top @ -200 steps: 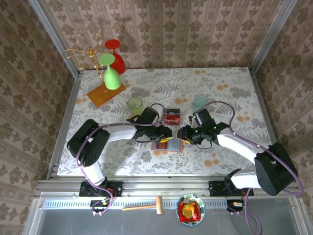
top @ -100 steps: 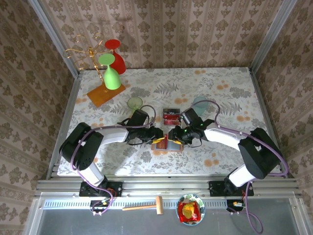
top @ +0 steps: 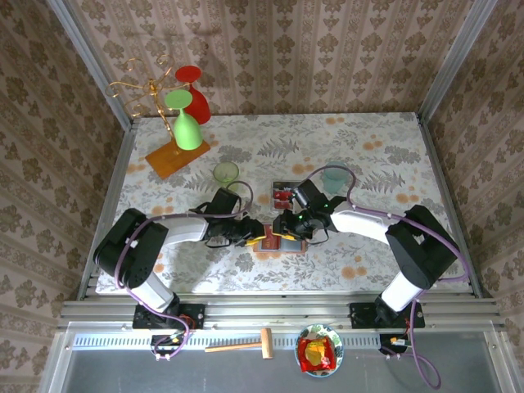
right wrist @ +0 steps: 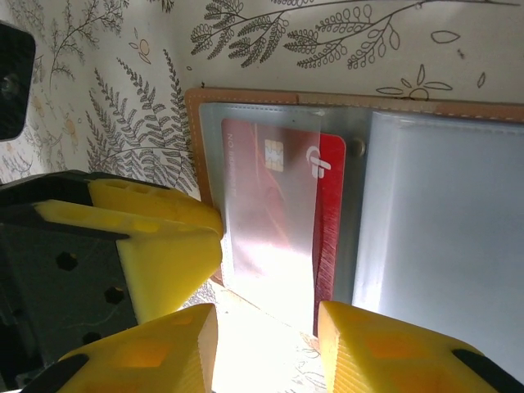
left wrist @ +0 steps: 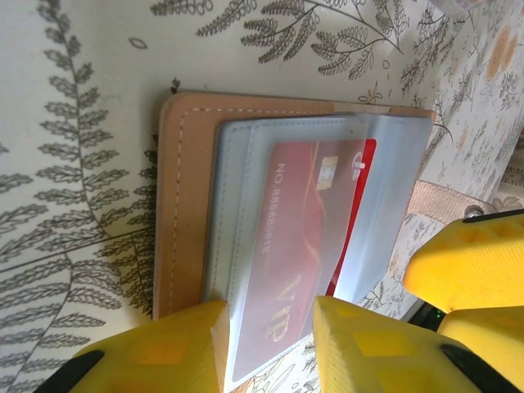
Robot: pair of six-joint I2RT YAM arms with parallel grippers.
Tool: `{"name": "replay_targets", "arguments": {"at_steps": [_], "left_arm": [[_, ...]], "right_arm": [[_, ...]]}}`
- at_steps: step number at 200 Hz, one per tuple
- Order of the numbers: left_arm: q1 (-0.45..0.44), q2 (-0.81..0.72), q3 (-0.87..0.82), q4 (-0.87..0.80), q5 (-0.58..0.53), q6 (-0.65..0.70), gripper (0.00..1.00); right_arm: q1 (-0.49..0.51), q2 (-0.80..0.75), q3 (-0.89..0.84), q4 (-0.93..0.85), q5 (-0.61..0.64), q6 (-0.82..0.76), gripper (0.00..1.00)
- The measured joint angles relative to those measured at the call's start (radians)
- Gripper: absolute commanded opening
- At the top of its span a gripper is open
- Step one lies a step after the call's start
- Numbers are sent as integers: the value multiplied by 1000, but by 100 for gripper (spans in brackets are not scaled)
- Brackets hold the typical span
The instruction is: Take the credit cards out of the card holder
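Just behind the open wallet [left wrist: 184, 205] sits a clear box [top: 283, 196], with a green cup [top: 227, 173] farther left. A red card [left wrist: 303, 237] lies under the wallet's clear sleeve [left wrist: 393, 164]. Since a second ago the left gripper [left wrist: 270, 327] and right gripper [right wrist: 266, 327] have moved to the left. They hang low, nearly touching, jaws apart astride the sleeve's edge.

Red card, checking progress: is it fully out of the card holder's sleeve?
No, most of the red card lies under the card holder's clear sleeve.
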Motion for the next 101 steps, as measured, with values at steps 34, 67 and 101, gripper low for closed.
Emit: {"name": "replay_targets", "arguments": {"at_steps": [34,67,101], "left_arm": [[-2,-3,-19,23,0,-1,34],[-20,-13,-36,50,-1,-9,34],[-27,-21,-37,54,-8,-27,34]], "right_arm": [[1,1,1,0,0,-1,39],[1,3,1,-1,0,-2,39],[1,6,3,-5,-2,-6,39]]}}
